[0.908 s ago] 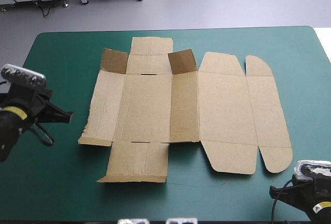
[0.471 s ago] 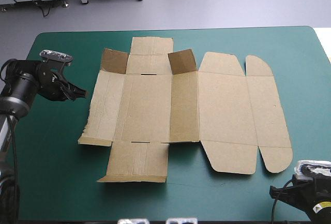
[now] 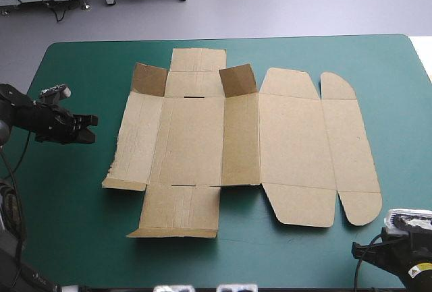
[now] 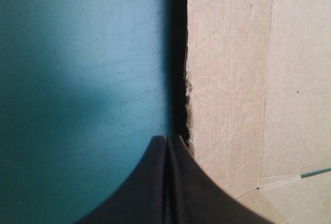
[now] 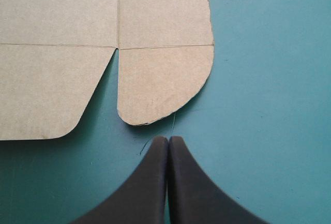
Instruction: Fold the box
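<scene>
One box (image 3: 202, 137): a single brown sheet in the middle of the teal-green bench (image 3: 74, 224). It lies flat except for two small flaps (image 3: 150, 79) raised at its far side. Two pincers, both closed to a point, holding nothing. The left pincer (image 4: 168, 140) has its tip just beside the box's ragged left edge; contact unclear. The right pincer (image 5: 168, 140) is at the near right corner, tip just short of the rounded flap (image 5: 165, 79), not touching.

Counter (image 3: 223, 37) wore teal-green cover (image 3: 81, 238), lying smooth and flat; far corners rounded; faint scuff marks (image 4: 57, 56) showed in left wrist view.
</scene>
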`<state>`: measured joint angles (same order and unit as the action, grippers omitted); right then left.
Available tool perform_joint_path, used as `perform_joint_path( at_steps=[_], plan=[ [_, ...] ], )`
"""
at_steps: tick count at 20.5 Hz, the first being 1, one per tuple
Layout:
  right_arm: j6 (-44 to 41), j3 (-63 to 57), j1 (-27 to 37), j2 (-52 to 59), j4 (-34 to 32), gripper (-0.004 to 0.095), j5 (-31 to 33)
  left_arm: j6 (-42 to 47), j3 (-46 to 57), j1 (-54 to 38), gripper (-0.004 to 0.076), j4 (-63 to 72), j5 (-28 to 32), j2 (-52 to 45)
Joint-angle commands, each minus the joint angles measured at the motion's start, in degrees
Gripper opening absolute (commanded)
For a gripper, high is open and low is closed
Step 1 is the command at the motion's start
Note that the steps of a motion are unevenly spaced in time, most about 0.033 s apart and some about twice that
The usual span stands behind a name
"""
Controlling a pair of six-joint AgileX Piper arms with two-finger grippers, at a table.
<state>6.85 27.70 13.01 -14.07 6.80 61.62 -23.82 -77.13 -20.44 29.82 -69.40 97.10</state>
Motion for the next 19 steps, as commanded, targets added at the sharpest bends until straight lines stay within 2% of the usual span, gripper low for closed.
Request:
perform_joint_path(
  at_steps=[1,2,4,7,8,19],
  plan=[
    [0.1,1.5,-0.2,-0.6,-0.2,-0.0020,-3.1,-0.6,-1.9,0.0,-0.0008,2.7,-4.9,-1.7],
    [0.1,1.5,-0.2,-0.6,-0.2,-0.0020,-3.1,-0.4,-1.9,0.0,-0.0001,2.3,-4.9,-1.7],
    [0.1,1.5,-0.2,-0.6,-0.2,-0.0020,-3.1,0.5,-1.9,0.0,0.0078,3.4,-4.9,-1.2],
    [0.1,1.5,-0.2,-0.6,-0.4,-0.0020,-1.8,2.4,-1.9,0.1,0.0318,6.5,-4.9,1.2],
    [0.1,1.5,-0.2,-0.6,-0.5,-0.0020,-1.7,2.4,-1.9,0.1,0.0345,7.9,-4.9,1.6],
    [0.1,1.5,-0.2,-0.6,-1.2,-0.0020,-1.3,1.4,3.7,1.2,0.0351,10.5,-4.9,2.2]
  ],
)
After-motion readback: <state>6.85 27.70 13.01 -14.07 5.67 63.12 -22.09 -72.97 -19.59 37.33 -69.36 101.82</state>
